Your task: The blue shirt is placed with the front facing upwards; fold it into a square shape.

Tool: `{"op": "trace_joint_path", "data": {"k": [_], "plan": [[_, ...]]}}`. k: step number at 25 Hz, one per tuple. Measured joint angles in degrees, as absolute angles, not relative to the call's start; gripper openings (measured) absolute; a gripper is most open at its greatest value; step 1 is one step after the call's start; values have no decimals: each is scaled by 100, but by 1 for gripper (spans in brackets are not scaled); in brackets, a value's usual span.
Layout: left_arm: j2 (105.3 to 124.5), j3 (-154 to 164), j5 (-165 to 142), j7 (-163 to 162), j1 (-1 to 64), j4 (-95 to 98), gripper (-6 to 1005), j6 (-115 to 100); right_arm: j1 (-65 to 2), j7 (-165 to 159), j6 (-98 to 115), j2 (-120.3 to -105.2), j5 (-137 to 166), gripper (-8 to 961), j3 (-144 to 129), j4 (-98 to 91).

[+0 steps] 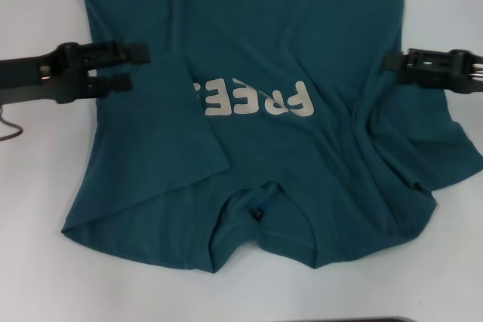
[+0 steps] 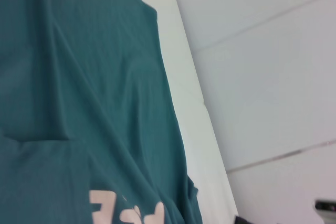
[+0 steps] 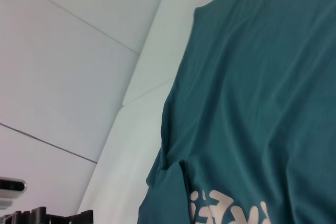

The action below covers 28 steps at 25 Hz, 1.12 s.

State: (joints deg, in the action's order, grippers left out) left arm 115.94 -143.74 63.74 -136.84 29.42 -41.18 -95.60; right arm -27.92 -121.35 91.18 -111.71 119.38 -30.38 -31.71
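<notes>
The blue shirt point(image 1: 302, 28) lies spread on the white table point(image 1: 38, 262), collar toward me. Its off-white letters point(image 1: 256, 99) read upside down. The side of the shirt on my left is folded inward as a flap point(image 1: 151, 133) that covers the last letters. My left gripper point(image 1: 140, 67) hovers open at that flap's upper edge, holding nothing. At the shirt's opposite edge, level with the letters, sits my right gripper point(image 1: 389, 64). The other sleeve point(image 1: 445, 156) lies rumpled and spread. Both wrist views show the shirt point(image 2: 79, 103) point(image 3: 262, 103) and table.
A thin cable point(image 1: 9, 122) loops beside my left arm. A dark strip point(image 1: 362, 319) marks the table's near edge. Bare white table surrounds the shirt on both sides and in front.
</notes>
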Motion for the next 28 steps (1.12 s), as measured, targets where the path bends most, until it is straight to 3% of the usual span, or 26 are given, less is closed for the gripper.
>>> {"op": "trace_joint_path", "data": {"k": [5,11,15,20,28], "plan": [[11576,-14677,6382,-13681,2762,-4072,937,-9553,-2733,-12655,9493,-10735,12123,938,-3059,-3243],[11587,-14725,6396,-13672,2711,-4077,937,-9613,-2692,-13328,9795,-10036,12739,932,-2995,-3340],[11597,-14727,6398,-13670,2710,-4073,936,-9616,-2659,-13448,9756,-10006,12981,925,-2984,-3459],[11590,-14731,6399,-13668,2723,-4065,936,-9574,-2655,-13448,9721,-10072,13183,917,-3010,-3488],[11612,-14731,6399,-13642,2708,-4061,936,-9562,-2658,-13381,9535,-10339,13514,905,-3027,-3468]]}}
